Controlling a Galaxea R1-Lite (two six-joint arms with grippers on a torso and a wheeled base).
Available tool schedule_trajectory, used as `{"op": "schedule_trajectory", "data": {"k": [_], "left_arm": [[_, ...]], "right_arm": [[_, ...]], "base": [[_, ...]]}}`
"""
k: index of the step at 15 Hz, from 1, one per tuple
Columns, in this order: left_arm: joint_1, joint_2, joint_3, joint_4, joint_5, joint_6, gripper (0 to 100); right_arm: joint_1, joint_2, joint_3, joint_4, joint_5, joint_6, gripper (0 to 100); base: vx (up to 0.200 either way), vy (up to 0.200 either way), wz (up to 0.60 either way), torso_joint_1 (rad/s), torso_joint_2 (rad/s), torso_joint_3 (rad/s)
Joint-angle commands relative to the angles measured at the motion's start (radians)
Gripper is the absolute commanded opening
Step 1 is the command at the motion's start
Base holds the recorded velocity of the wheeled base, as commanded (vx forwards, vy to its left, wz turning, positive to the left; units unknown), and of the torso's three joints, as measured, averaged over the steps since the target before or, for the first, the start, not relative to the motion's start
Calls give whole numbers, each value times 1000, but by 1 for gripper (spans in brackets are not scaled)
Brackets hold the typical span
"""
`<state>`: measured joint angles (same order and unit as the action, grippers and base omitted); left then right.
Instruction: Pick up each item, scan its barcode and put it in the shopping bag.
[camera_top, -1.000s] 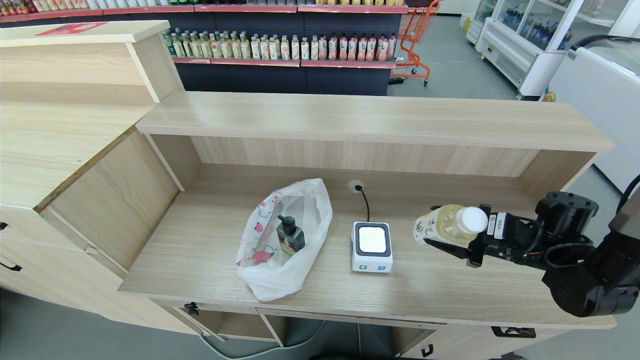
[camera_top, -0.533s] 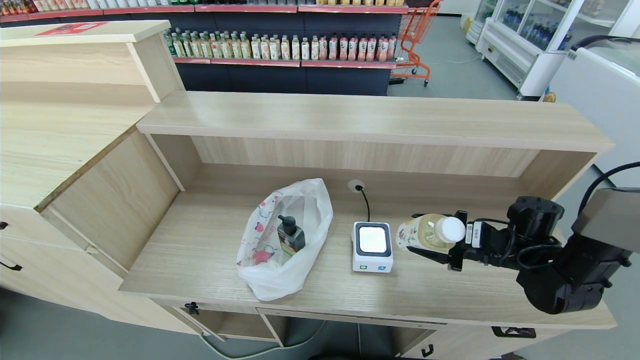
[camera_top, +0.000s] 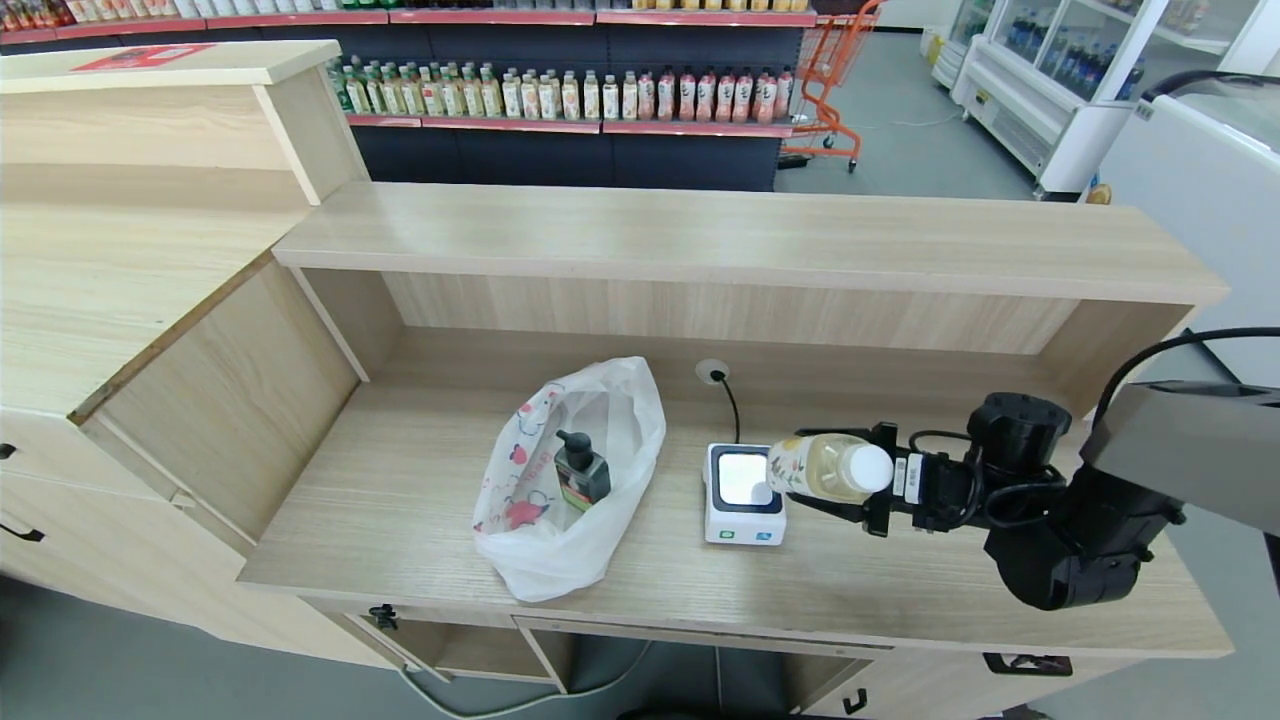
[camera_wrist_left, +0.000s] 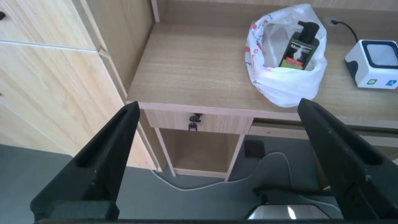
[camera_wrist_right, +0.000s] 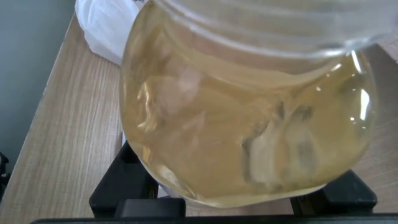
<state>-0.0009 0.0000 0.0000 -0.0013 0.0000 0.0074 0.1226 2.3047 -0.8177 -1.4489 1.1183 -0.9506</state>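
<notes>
**Bottle held over the scanner's right edge**

In the head view, the upper right corner of the scanner (camera_top: 741, 482) is covered by the bottle (camera_top: 812, 466), and the far finger of the right gripper (camera_top: 843, 478) is mostly hidden behind the bottle. The side of the label facing the scanner cannot be made out. In the right wrist view, the bottle (camera_wrist_right: 249, 118) is seen so close that its cap and label are cut off; only pale yellow liquid, two black fingers (camera_wrist_right: 124, 193) under it and a corner of the shopping bag (camera_wrist_right: 99, 28) can be told.

The right gripper is clamped on the bottle, which is held on its side, cap towards the wrist. The right arm is stretched in from the right of the frame, low over the counter (camera_top: 400, 500).

The left gripper (camera_wrist_left: 217, 155) is seen with its fingers (camera_wrist_left: 99, 168) spread wide and nothing between them, off the near left edge of the counter.

The shopping bag (camera_top: 540, 560) lies left of centre with a dark pump bottle (camera_top: 580, 470) inside.
</notes>
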Motion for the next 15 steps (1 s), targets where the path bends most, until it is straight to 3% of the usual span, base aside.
{"op": "schedule_trajectory", "data": {"k": [1,15], "left_arm": [[1,2,0,0,0,-1,100],[-1,2,0,0,0,0,100]], "right_arm": [[2,30,-35,-1,2,-2,0],[72,176,-227,-1,20,-10,0]], "base": [[0,0,0,0,0,0],[0,0,0,0,0,0]]}}
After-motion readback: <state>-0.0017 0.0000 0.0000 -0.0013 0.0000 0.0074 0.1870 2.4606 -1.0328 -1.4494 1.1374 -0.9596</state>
